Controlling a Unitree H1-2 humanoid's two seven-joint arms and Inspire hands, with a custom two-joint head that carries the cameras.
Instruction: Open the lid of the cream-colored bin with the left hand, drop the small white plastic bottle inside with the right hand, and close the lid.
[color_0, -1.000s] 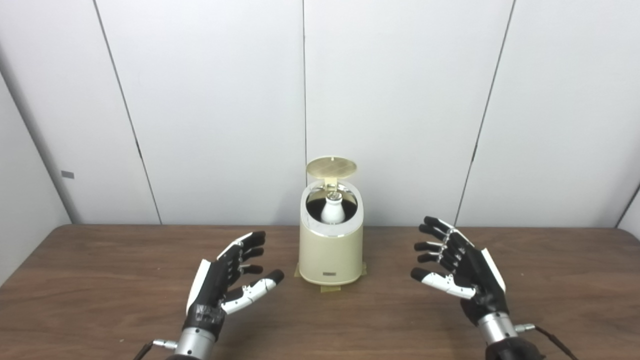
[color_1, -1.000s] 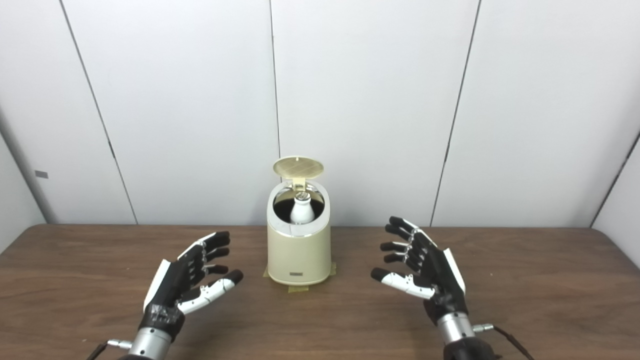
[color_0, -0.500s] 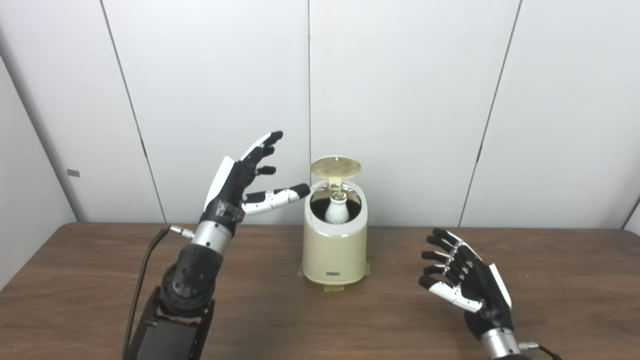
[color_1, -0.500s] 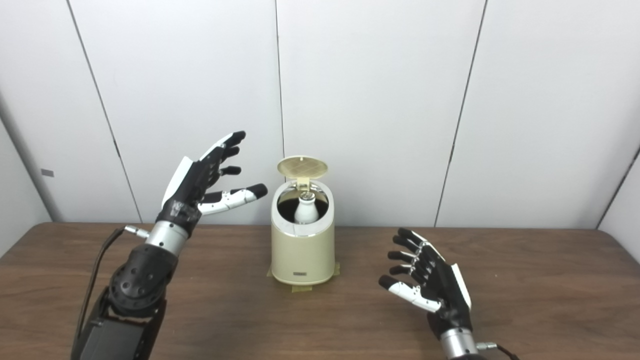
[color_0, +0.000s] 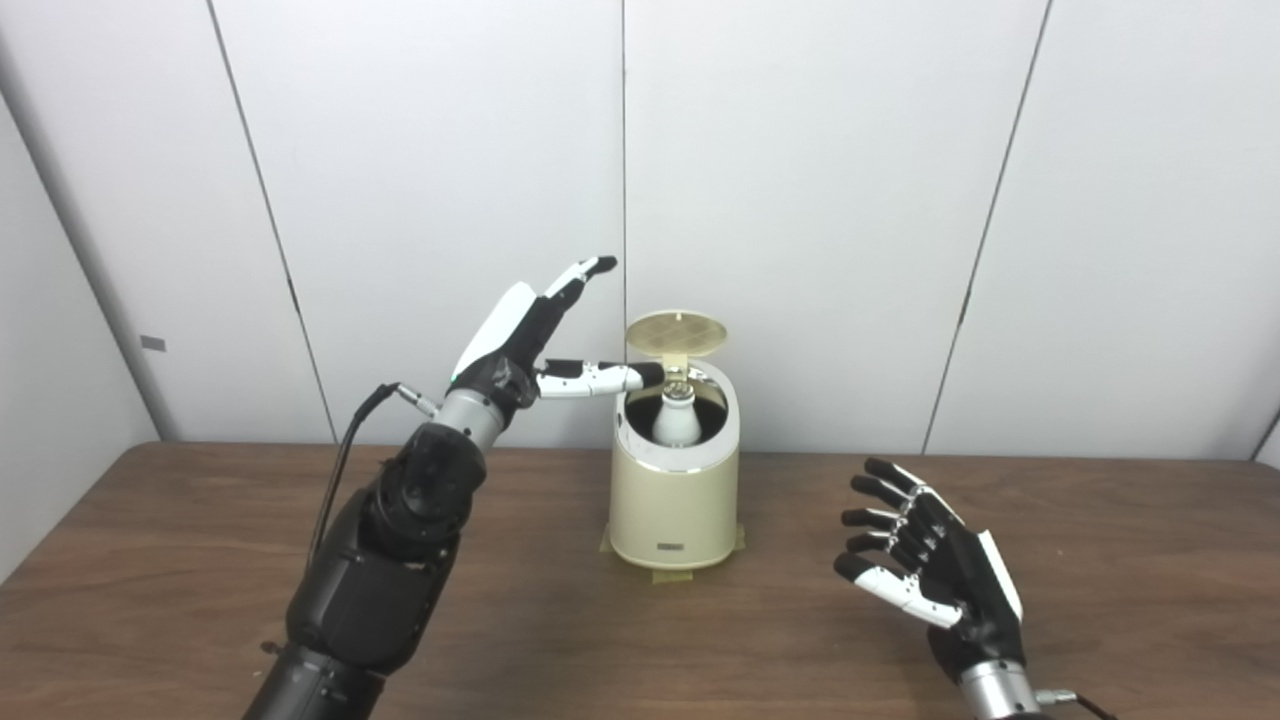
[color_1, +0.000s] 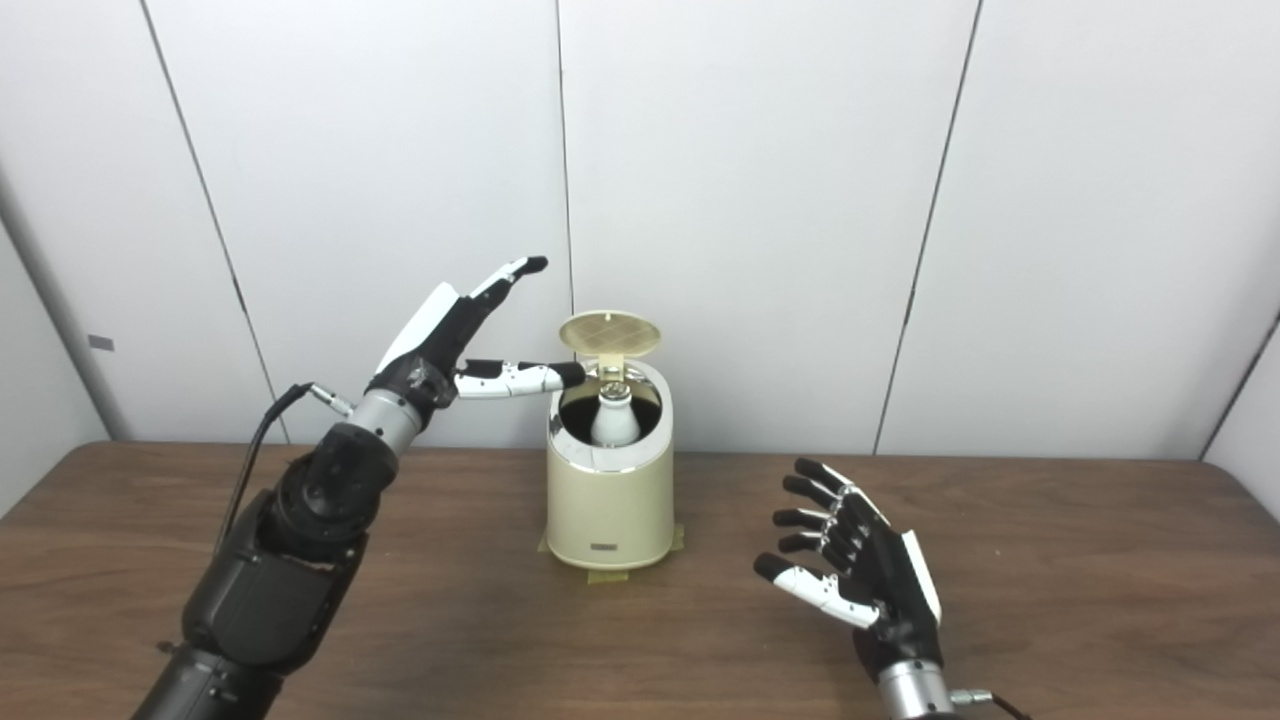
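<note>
The cream-colored bin (color_0: 675, 500) stands at the table's middle near the wall. Its round lid (color_0: 676, 334) is tipped up at the back. Inside the opening, the small white plastic bottle (color_0: 676, 420) stands upright. My left hand (color_0: 535, 340) is raised just left of the bin's top, open, with fingers stretched up toward the wall and the thumb tip reaching the bin's rim beside the lid. My right hand (color_0: 930, 565) hovers low over the table to the bin's right, open and holding nothing.
The brown wooden table (color_0: 160, 570) runs across the view, backed by white wall panels (color_0: 830, 200). Tape (color_0: 672, 576) sticks out under the bin's base. A black cable (color_0: 345, 440) loops off my left wrist.
My left arm has risen from low over the table to the bin's top, and its thumb now reaches the rim by the lid. My right hand has stayed about where it was.
</note>
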